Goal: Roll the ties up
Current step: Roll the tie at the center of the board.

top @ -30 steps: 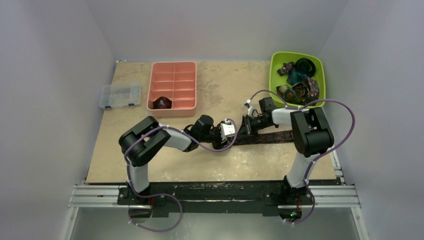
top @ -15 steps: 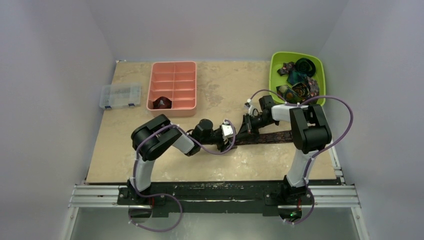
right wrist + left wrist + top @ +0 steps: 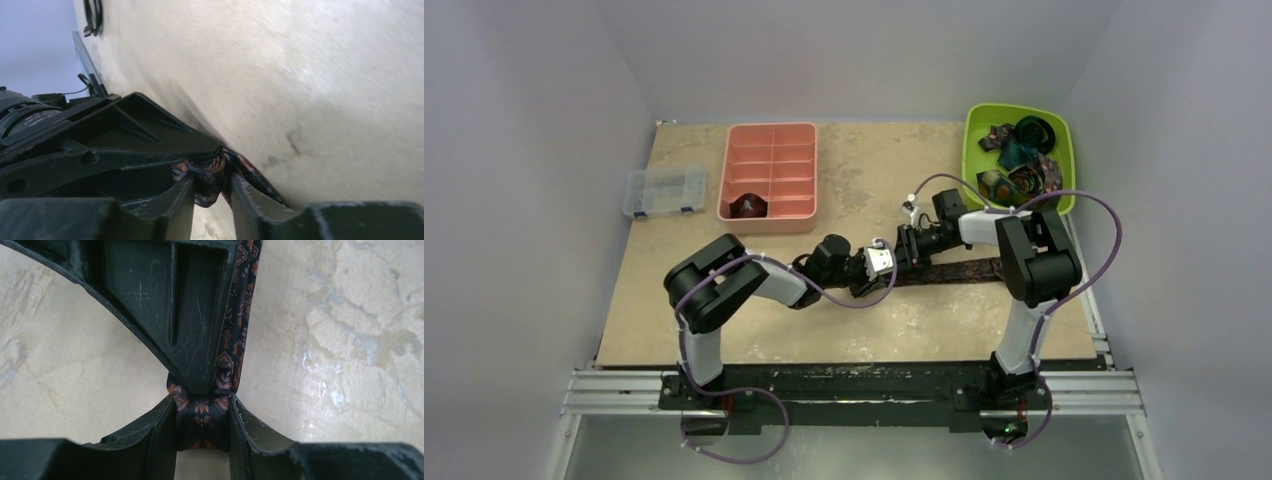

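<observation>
You have left gripper (image 3: pixel 202 407) clamped on tie (image 3: pixel 964 270) end | right gripper (image 3: pixel 212 192) straddles same end, grip cannot be told | tie runs rightward from both.

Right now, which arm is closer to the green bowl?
The right arm: its elbow stands just on the near side of the green bowl. The left arm lies farther left, reaching to the tie.

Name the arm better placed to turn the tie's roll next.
Left, likely: the dark tie fills the left gripper, strip running straight ahead. The right gripper has only a crumpled bunch between its fingers.
</observation>
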You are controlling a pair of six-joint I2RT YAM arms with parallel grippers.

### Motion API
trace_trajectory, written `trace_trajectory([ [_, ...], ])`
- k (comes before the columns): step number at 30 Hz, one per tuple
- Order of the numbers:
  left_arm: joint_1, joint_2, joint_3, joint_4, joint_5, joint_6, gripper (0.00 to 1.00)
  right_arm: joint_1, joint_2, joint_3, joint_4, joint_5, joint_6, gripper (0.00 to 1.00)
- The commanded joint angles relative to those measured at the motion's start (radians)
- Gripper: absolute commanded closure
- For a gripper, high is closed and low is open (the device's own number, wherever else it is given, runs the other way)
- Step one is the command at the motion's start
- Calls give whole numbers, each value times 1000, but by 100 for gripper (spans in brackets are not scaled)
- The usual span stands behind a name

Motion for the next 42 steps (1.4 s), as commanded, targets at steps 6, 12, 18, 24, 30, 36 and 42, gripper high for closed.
trace_trajectory([
  [6, 39, -76, 10, -504, -59, 122, 77, 5, -93, -64, 262, -18, 142, 47],
  [12, 39, -74, 63, -613, -61, 137, 75, 54, -145, -133, 355, -64, 236, 47],
  [18, 38, -56, 99, -663, -79, 147, 74, 91, -130, -137, 402, -43, 285, 50],
  [24, 36, -48, 124, -697, -103, 128, 74, 107, -66, -101, 357, 5, 245, 90],
  [30, 79, -83, 64, -615, -4, 96, 63, 87, -22, -120, 281, 2, 155, 100],
  [36, 112, -106, -44, -337, 109, 25, 48, 43, 26, -129, 232, 32, 97, 100],
  [42, 111, -76, -127, -84, 159, -27, 39, 27, 28, -136, 194, 115, 76, 100],
])
